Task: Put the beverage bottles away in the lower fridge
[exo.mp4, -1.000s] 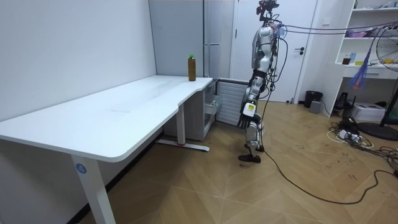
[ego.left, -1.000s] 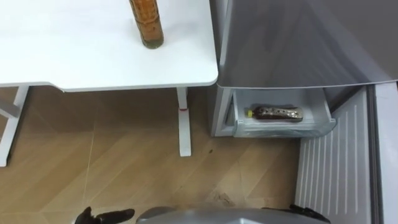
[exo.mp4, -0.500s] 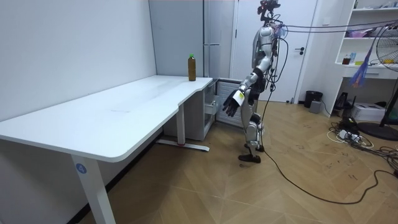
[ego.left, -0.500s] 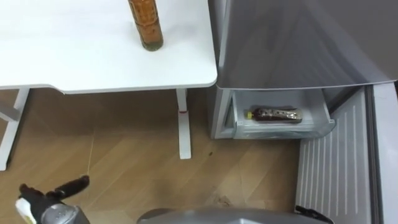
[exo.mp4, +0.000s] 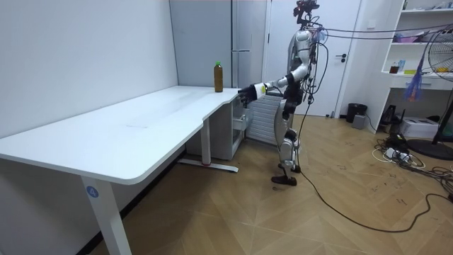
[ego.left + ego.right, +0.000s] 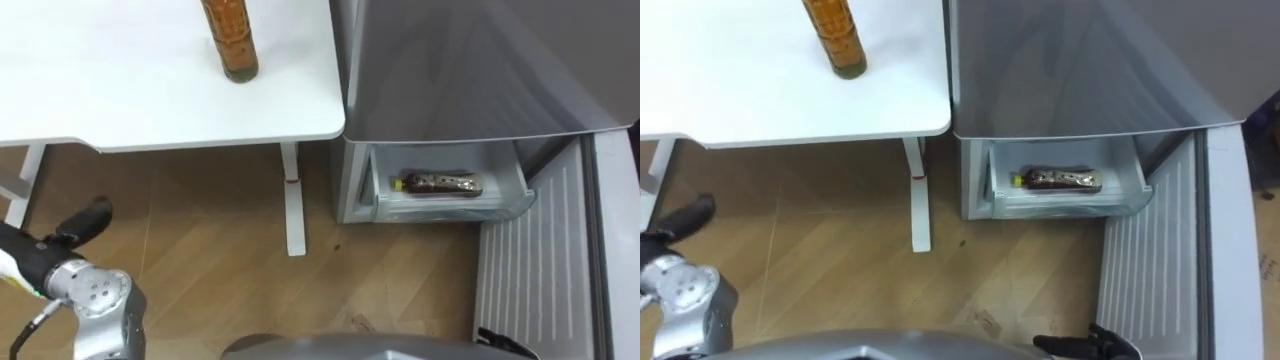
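Figure: the drinks, the fridge and my hands, seen from my head and from the room.

One drink bottle [image 6: 229, 40], filled with amber liquid, stands upright on the white table [image 6: 120, 100], near the table's edge that meets the fridge [image 6: 470, 70]; the room view shows its green cap. A second drink bottle [image 6: 440, 183], dark brown with a yellow cap, lies on its side in the drawer [image 6: 455, 208] pulled out at the foot of the fridge, cap toward the table. The fridge door [image 6: 540, 270] stands swung open to my right, its ribbed inner face turned up toward me.

My left hand [image 6: 85, 222] is raised at the lower left, over the wooden floor [image 6: 220, 260] and well short of the upright bottle; its dark fingers are stretched out and hold nothing. In the room view this arm reaches forward at table height toward the table's corner. My right hand [image 6: 1090, 347] shows at the bottom edge, low beside the open door; whether it is open or closed I cannot tell.

I stand upright facing the fridge, the table to my left.
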`<state>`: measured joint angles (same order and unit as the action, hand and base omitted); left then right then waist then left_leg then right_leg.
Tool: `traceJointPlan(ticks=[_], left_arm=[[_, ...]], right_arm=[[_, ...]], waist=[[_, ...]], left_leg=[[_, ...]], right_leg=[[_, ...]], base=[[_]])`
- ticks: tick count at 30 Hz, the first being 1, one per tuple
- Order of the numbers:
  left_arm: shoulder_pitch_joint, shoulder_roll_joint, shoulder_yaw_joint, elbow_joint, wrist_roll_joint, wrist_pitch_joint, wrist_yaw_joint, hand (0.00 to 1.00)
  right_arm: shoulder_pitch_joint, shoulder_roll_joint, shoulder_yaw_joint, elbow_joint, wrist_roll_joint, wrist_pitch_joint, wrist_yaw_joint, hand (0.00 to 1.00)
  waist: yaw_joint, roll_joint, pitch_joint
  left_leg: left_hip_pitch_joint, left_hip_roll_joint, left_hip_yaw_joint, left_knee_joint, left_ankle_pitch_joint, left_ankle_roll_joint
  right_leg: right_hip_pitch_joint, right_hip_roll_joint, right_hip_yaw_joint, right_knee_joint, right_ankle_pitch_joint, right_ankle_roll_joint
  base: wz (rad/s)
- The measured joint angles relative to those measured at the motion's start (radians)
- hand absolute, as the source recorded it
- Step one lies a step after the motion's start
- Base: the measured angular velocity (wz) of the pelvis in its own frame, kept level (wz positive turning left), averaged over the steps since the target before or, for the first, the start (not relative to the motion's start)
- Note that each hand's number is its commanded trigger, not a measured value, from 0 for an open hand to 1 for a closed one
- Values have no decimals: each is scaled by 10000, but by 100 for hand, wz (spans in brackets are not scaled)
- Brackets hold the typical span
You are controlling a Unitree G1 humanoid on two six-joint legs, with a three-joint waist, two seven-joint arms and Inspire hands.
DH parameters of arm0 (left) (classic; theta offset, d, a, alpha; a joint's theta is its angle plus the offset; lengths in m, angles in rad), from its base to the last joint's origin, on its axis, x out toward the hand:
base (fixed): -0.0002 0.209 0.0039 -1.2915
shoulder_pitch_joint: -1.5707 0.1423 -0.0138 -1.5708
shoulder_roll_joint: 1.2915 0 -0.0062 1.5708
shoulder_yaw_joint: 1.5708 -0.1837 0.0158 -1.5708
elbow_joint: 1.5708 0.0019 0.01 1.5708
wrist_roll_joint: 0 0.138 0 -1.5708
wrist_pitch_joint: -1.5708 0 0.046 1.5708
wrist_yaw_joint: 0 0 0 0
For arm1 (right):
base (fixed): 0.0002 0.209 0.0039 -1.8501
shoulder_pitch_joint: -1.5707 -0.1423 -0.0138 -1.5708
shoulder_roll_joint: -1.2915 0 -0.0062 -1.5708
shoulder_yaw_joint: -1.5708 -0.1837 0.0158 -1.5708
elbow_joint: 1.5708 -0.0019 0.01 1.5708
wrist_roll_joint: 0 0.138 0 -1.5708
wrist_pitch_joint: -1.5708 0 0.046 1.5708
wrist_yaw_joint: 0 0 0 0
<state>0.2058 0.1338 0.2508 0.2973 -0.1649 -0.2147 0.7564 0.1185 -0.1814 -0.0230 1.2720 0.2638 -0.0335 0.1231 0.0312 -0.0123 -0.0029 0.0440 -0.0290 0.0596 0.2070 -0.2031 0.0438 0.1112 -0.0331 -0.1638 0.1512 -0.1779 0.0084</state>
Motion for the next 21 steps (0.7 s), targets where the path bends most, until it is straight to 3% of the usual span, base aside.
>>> traceJointPlan(ticks=[5, 11, 16, 21], left_arm=[[-7, 38, -412, -1120, 685, -126, -332, 0], [-76, 123, -598, -1336, 687, -125, -1102, 0], [-364, 128, -748, -1598, 679, -132, -1716, 0], [-436, 124, -1010, -1599, 680, -180, -2279, 0]], right_arm=[[-29, 0, -4, -71, -155, -12, 38, 0], [-175, 2, -12, -62, -733, -199, 114, 0], [-211, 14, -18, 24, -825, -227, 153, 0], [-208, 4, -111, 42, -826, -486, 349, 0]], waist=[[-42, -36, 2], [-246, -3, 93], [-301, -20, 104], [-458, -13, 106]], left_leg=[[52, -6, -80, -55, 0, 0], [35, -12, -151, -85, -3, 0], [22, -21, -217, -59, -5, 2], [46, -21, -207, -62, -4, 2]], right_leg=[[88, 8, 1, -3, 0, 0], [92, 20, 141, -8, 0, 0], [17, 29, 228, -7, 0, 1], [69, 40, 233, -7, 1, 1]], base=[[0], [0], [0], [-1]])
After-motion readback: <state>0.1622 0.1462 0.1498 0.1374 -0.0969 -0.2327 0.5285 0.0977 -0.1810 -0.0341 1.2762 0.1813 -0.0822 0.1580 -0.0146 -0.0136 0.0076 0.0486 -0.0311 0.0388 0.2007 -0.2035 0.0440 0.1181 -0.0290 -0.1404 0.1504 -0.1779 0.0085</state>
